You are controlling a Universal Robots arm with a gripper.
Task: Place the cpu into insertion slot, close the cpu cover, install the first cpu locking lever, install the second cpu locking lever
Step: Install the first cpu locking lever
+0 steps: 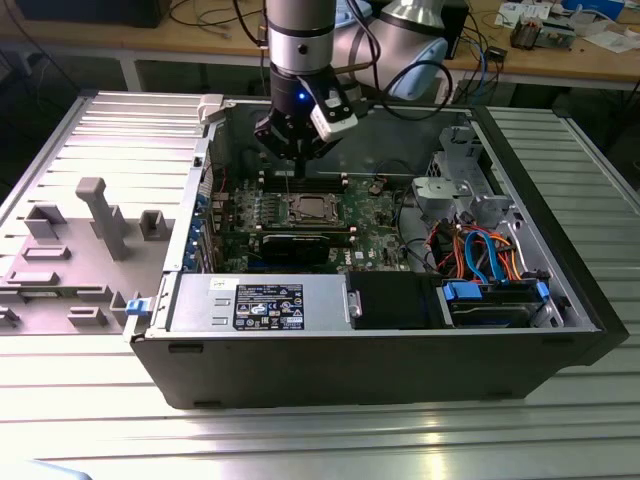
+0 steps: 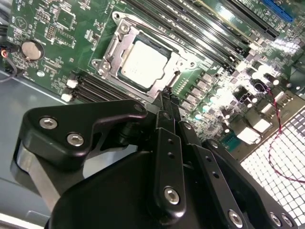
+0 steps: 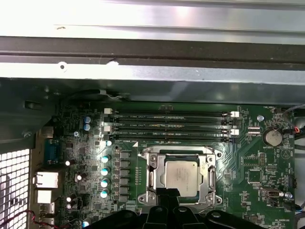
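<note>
Open computer case (image 1: 400, 370) on a ribbed metal table (image 1: 300, 440), exterior view. The green motherboard (image 1: 375, 215) lies flat inside. The cpu (image 1: 309, 208) sits in the insertion slot (image 1: 293, 210) near the board's centre, silver top up. In both wrist views the cpu (image 2: 143, 64) (image 3: 182, 177) is framed by the cpu cover (image 2: 112, 47) (image 3: 153, 167), which lies flat around it. The end effector (image 1: 293, 170) (image 2: 164, 98) (image 3: 167, 193) hangs above the board beside the slot, fingers pressed together and holding nothing. Long black memory slots (image 3: 169, 126) run parallel just beyond the slot; a coin cell (image 3: 272, 137) sits near a board corner.
</note>
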